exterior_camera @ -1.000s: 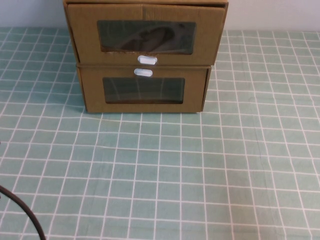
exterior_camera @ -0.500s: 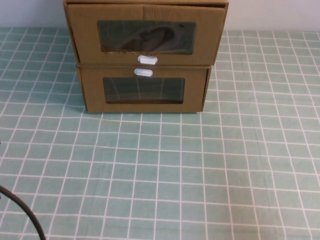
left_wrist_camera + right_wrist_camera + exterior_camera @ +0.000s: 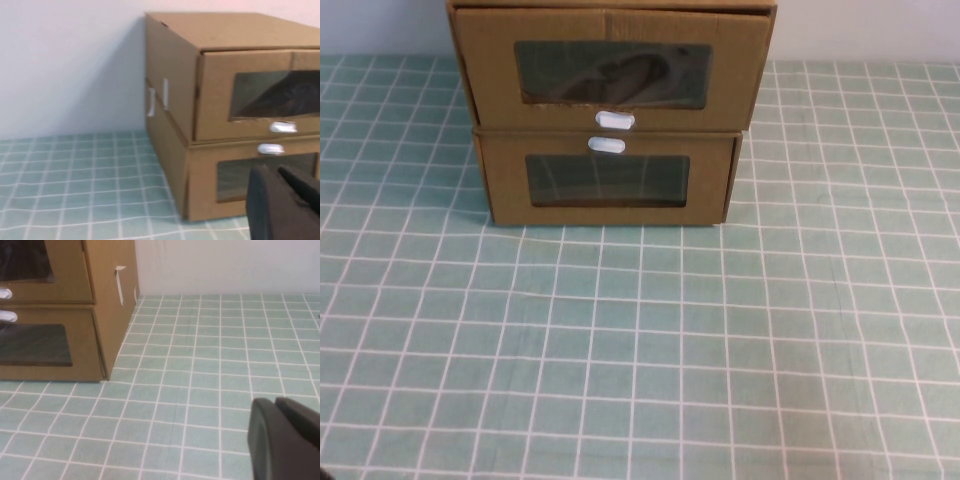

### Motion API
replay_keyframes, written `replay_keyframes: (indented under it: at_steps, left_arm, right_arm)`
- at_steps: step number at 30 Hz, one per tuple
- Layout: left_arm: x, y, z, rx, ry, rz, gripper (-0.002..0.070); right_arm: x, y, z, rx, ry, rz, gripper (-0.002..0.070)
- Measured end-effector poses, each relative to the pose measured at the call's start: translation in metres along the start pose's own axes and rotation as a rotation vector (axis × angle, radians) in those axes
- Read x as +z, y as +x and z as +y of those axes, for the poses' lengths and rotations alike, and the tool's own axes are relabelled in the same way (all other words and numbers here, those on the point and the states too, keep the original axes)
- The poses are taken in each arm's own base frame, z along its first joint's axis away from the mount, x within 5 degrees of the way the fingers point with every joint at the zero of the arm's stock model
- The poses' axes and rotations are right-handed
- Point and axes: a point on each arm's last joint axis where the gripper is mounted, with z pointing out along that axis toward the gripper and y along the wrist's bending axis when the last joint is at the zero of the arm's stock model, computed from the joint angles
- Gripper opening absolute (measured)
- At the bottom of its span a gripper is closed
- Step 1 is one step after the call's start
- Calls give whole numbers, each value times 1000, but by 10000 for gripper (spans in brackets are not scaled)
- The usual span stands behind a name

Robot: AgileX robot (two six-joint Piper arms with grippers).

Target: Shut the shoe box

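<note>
Both grippers out of the high view; left gripper (image 3: 287, 200) and right gripper (image 3: 285, 437) cut off in wrist views, fingers pressed together. Shoe box (image 3: 610, 70), tab (image 3: 615, 120) below window (image 3: 612, 75), stacked on lower box (image 3: 608, 180) at table's (image 3: 640, 340) far edge, drawer flush

Matte black left gripper (image 3: 285, 205) and right gripper (image 3: 286, 437) (blocky, rounded edges)

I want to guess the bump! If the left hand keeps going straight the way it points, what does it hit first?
Probably the lower brown box, just under the shoe box; depth is unclear. The left hand points at its window.
</note>
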Motion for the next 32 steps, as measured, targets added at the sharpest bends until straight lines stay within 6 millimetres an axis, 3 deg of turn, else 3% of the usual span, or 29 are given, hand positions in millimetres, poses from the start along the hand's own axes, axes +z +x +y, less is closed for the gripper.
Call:
replay_keyframes:
  at_steps: [10,14,20,32]
  left_arm:
    - [-17,95,7,11,-67,-24,-5]
    - [-18,123,7,14,-62,49,-5]
    - [-20,140,6,26,-47,226,-5]
    - [-20,141,6,28,-47,233,-5]
  right_arm:
    - [0,0,0,0,0,2,-14]
    - [0,0,0,0,0,4,-14]
    - [0,0,0,0,0,4,-14]
    - [0,0,0,0,0,4,-14]
